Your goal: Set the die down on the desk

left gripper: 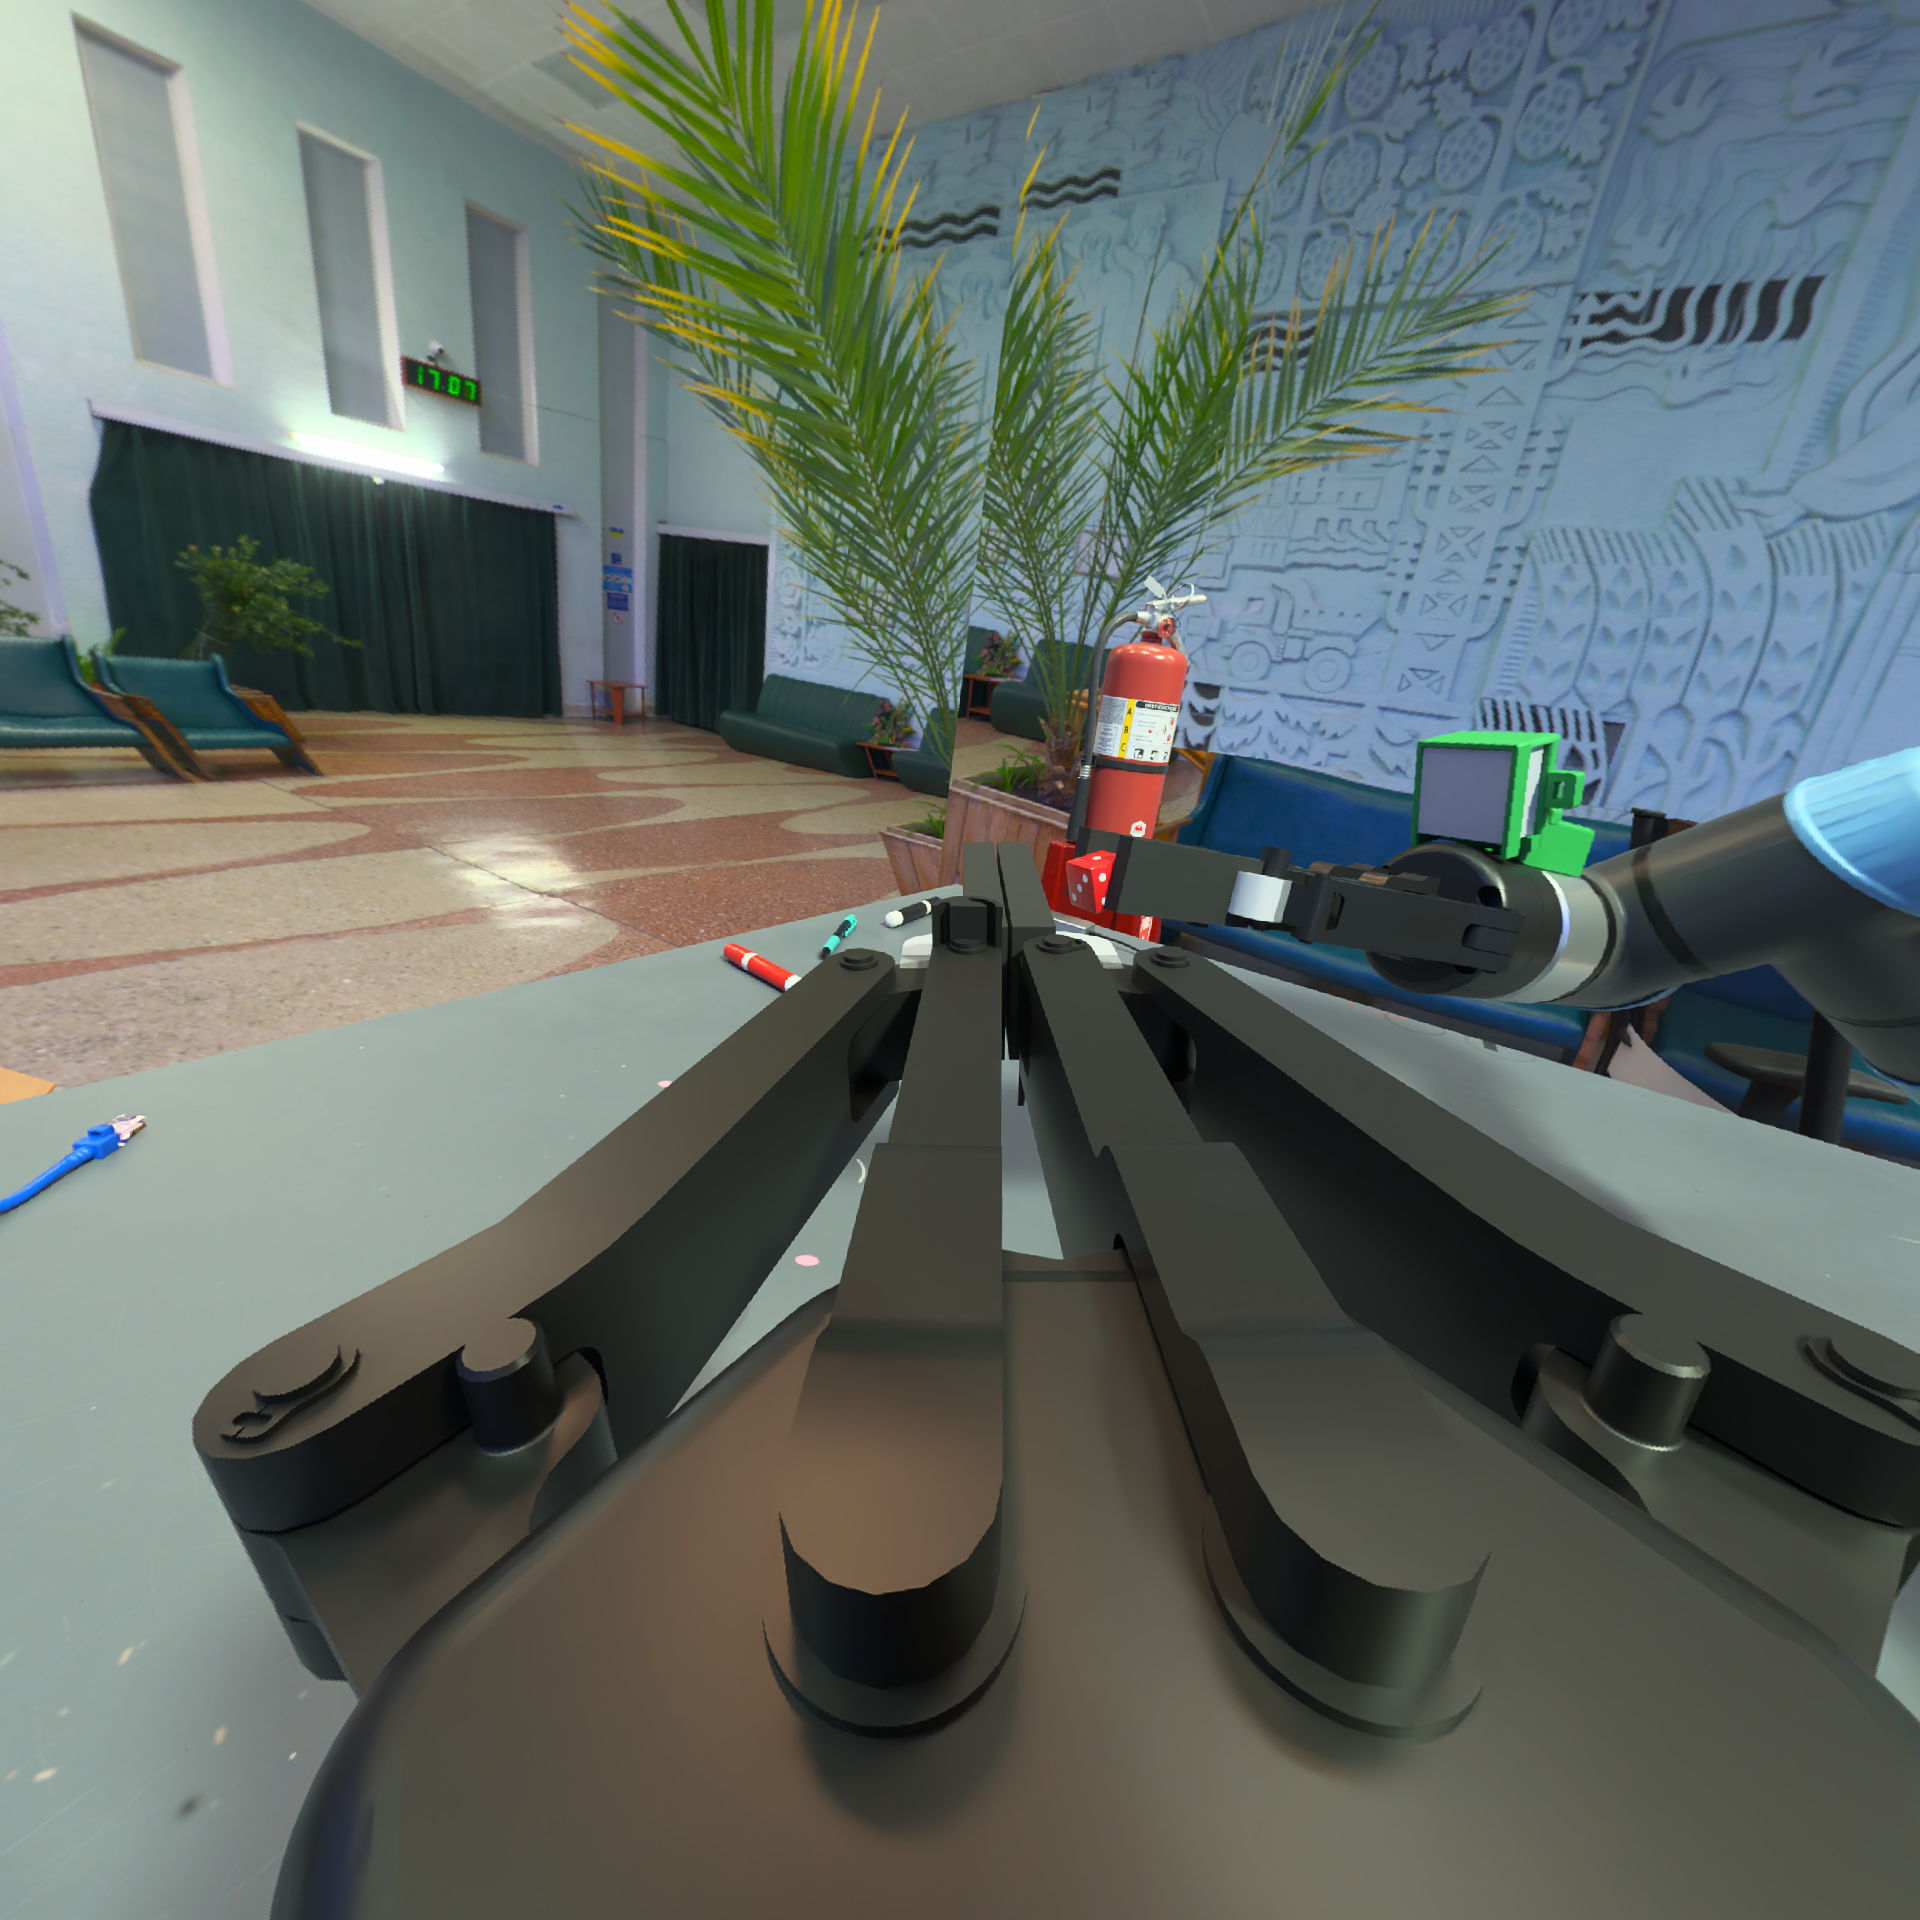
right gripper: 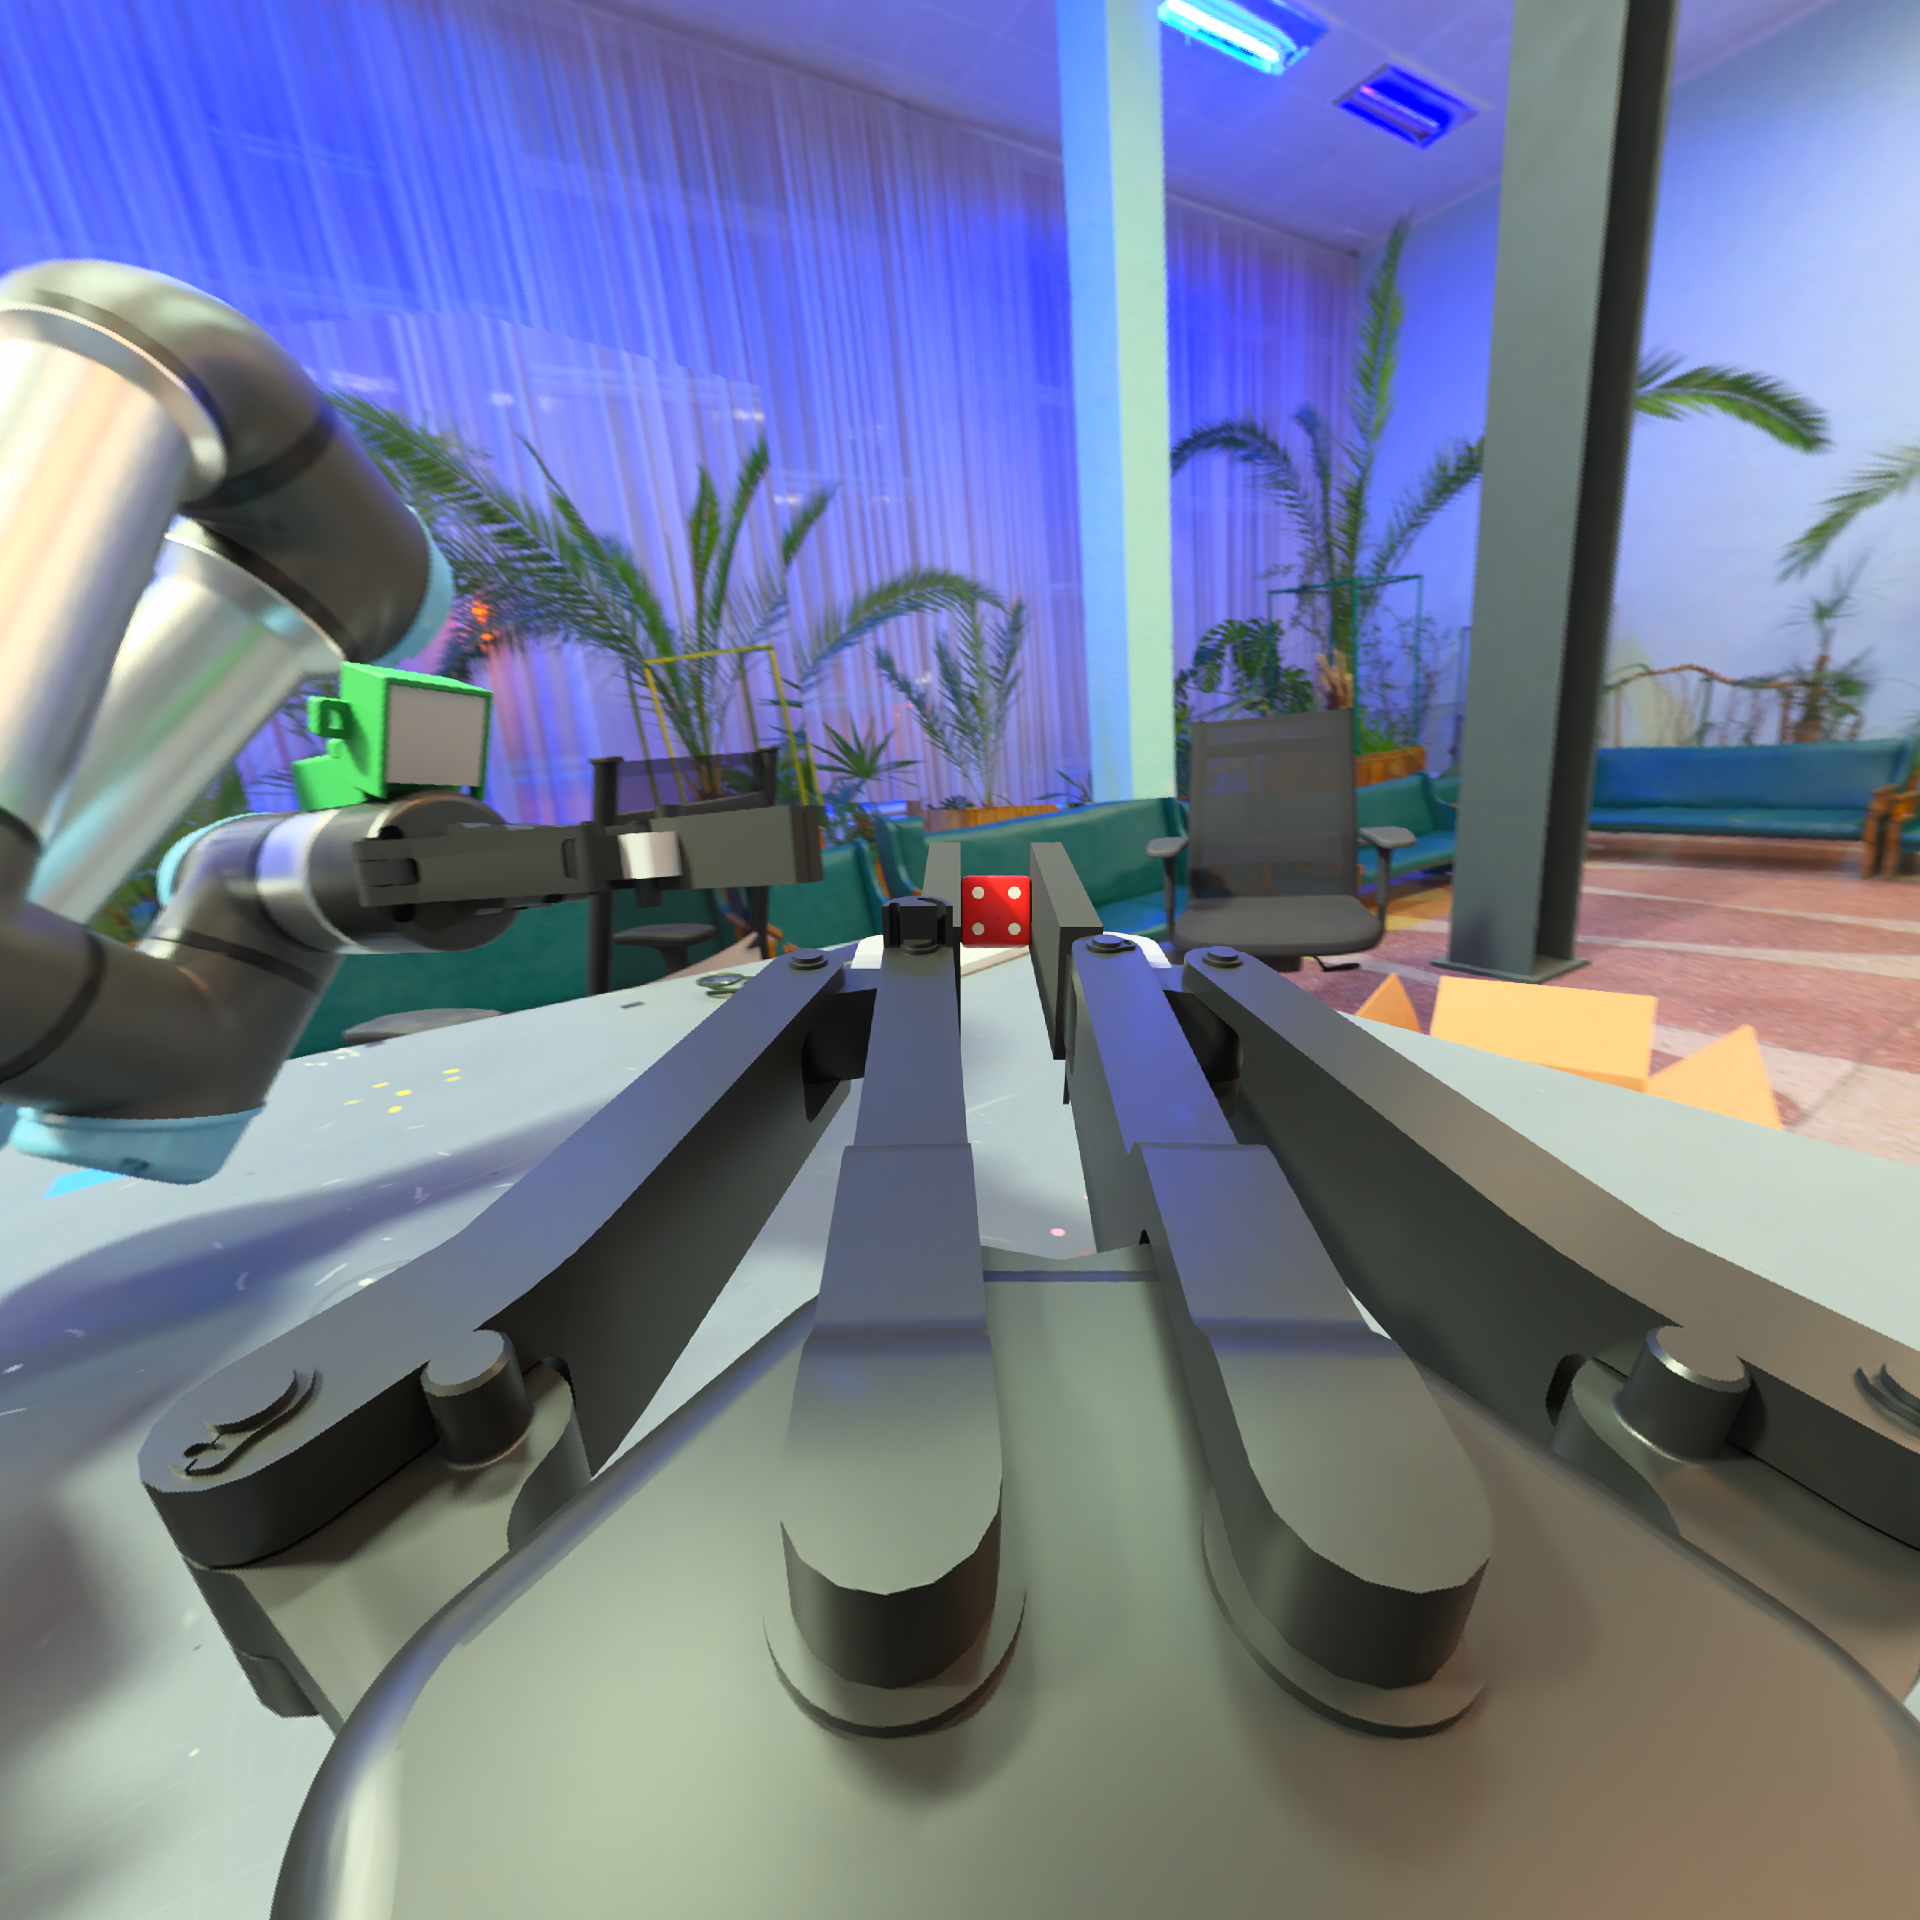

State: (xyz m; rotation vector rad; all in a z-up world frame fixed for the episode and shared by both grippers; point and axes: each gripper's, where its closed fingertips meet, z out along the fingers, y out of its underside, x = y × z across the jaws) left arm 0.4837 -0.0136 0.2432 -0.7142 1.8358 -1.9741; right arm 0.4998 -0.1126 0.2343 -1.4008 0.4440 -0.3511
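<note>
The red die with white pips sits between the fingers of my right gripper, which is shut on it and holds it level a little above the grey desk. In the left wrist view the die shows at the tip of the right gripper, which reaches in from the right over the far part of the desk. My left gripper is shut with nothing in it. It also shows in the right wrist view, level, to the left of the die and apart from it.
A red marker, a teal-capped pen and a white marker lie near the desk's far edge. A blue cable lies at the left. A fire extinguisher, an office chair and orange cardboard stand beyond the desk.
</note>
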